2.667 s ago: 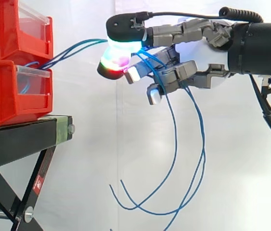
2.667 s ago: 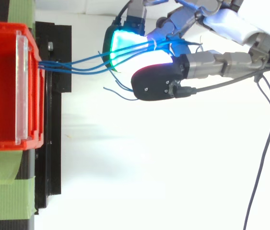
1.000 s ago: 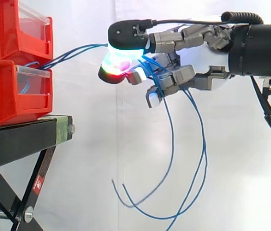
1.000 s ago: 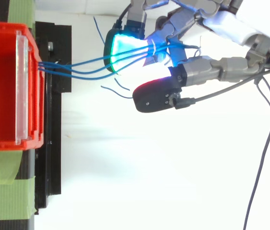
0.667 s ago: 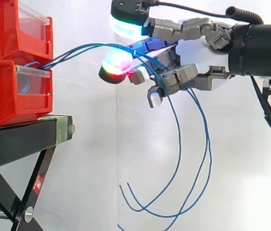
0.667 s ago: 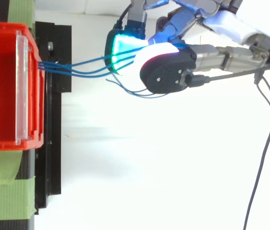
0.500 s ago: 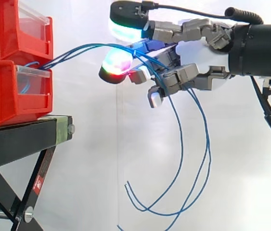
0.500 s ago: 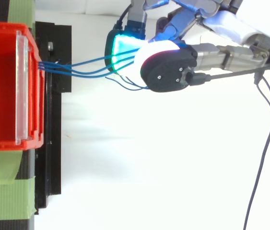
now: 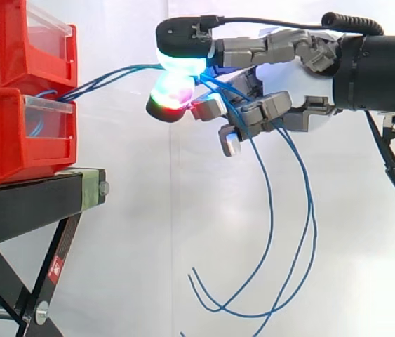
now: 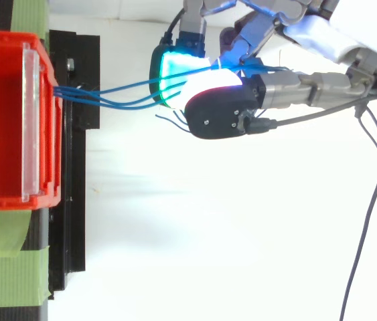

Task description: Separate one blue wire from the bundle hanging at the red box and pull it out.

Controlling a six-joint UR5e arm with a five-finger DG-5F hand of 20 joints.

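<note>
A bundle of thin blue wires (image 9: 113, 72) leaves the lower red bin (image 9: 15, 137) and runs right into my hand (image 9: 302, 81). The wires pass between a cyan-glowing fingertip (image 9: 179, 53) above and a red-green glowing pad (image 9: 169, 95) below, which stand close together on them. Behind the pads the wires thread through the curled lower fingers (image 9: 253, 116). Their loose ends (image 9: 267, 281) hang in long loops under the hand. From above, the wires (image 10: 108, 97) fan out from the bin's front (image 10: 37, 120) to the hand (image 10: 315, 33).
Two red bins are stacked on a black stand (image 9: 36, 196), with the upper bin (image 9: 22, 42) on top. Green tape (image 10: 7, 267) lies on the stand below the bin. A white curtain is behind, and open air lies under the hand.
The upper finger lifted off the wires about 0.7 s ago and has come back down close to the lower pad. The hanging wire loops have swung to the right.
</note>
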